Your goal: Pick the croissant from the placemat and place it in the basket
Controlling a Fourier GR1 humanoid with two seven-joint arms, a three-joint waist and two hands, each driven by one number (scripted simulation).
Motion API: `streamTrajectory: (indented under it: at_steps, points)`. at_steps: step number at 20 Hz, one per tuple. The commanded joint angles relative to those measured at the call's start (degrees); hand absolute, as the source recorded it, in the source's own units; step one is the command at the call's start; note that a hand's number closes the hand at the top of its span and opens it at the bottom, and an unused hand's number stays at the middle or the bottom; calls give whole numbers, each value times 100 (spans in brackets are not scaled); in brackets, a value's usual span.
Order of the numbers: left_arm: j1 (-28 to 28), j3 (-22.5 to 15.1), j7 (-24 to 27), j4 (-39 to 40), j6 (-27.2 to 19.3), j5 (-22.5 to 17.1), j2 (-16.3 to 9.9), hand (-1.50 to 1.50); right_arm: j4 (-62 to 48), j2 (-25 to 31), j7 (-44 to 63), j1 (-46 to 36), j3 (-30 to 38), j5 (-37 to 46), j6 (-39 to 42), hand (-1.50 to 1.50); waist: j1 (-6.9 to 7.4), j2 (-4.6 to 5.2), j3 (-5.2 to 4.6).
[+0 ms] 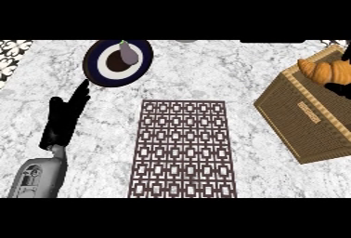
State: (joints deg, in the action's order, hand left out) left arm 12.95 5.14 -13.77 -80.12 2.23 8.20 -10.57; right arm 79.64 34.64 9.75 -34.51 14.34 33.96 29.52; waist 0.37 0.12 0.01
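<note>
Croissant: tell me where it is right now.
In the head view the croissant is at the far right, over the wicker basket, with the right hand beside it, well clear of the placemat.

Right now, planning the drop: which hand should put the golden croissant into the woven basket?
Right: the right hand is at the golden croissant over the woven basket; the left hand rests far left.

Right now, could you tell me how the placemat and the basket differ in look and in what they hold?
The placemat is a flat, dark brown lattice lying square on the counter; the basket is a tall, tan woven box standing turned at an angle. The placemat holds nothing, while the croissant sits over the basket's opening. Both are rectangular and rest on the marble counter.
</note>
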Motion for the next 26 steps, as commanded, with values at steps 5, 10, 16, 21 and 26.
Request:
streamTrajectory:
  at_steps: [5, 10, 16, 21, 26]
  points:
    - [40, 80, 81, 142, 73, -46, -13, 0, -200, -434, -465, 450, 345, -310, -559, -150, -47, -14, -2]
    - [-176, -47, 109, 40, -10, 47, 121, 0, -847, -561, -810, -91, 900, -628, -1227, -150, 0, -3, 1]
    - [-52, 178, 128, 118, 104, -76, -92, 0, -835, -130, -449, -114, 1784, -1048, -1479, -150, -32, -14, -1]
    - [-190, 65, 153, -52, 58, -4, 3, 0, -1683, 535, -449, 18, 2619, -1537, -1261, -150, -54, -9, 2]
    - [-134, -32, 122, 7, -60, 105, 129, 0, -3018, 1725, -1491, 420, 3101, -1807, -506, -150, -33, 4, 8]
